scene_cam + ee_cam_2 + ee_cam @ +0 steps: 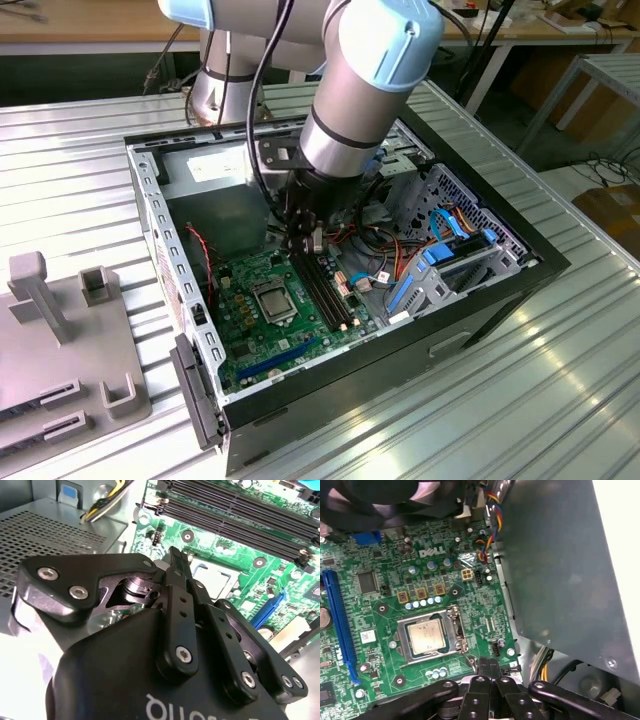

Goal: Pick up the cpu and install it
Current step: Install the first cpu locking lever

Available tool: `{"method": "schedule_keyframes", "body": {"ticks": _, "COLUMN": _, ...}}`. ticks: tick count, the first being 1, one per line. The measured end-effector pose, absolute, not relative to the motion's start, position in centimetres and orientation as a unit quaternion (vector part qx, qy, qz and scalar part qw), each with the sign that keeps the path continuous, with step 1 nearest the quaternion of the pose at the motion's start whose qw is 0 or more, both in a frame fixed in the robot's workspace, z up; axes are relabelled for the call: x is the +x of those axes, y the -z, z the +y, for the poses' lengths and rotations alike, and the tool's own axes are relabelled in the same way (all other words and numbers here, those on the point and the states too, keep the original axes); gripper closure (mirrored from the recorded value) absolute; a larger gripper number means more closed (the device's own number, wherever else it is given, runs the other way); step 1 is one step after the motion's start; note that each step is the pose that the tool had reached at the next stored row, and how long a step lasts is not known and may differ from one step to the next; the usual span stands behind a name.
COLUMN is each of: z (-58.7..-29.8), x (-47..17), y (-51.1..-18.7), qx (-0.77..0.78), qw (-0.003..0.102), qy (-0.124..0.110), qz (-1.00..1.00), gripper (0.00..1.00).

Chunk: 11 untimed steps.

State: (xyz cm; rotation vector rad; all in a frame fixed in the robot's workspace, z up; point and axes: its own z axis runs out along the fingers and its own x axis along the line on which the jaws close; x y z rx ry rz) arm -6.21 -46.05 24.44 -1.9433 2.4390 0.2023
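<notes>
The cpu [426,635] lies flat in its socket on the green motherboard [380,605], its silver lid facing up and the socket's metal frame around it. It also appears as a small square in the exterior view [272,300] and partly behind the fingers in the second wrist view [216,580]. My gripper [488,666] hovers above the board beside the socket, apart from the cpu. Its black fingers [176,565] are pressed together with nothing between them. In the exterior view the gripper [303,245] hangs inside the open computer case [480,300].
Black memory slots [325,285] run beside the socket, and a blue expansion slot [340,625] lies along the board. A grey metal power supply box [555,565] and coloured cables [492,520] crowd one side. A grey fixture [60,340] stands on the table at the exterior view's left.
</notes>
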Motion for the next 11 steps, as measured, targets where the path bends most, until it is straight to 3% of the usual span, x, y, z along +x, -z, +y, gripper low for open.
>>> {"method": "schedule_keyframes", "body": {"ticks": 11, "z": -46.51, "x": -6.61, "y": -24.46, "qx": -0.641, "qw": 0.006, "qy": -0.064, "qz": 0.765, "gripper": 0.89}}
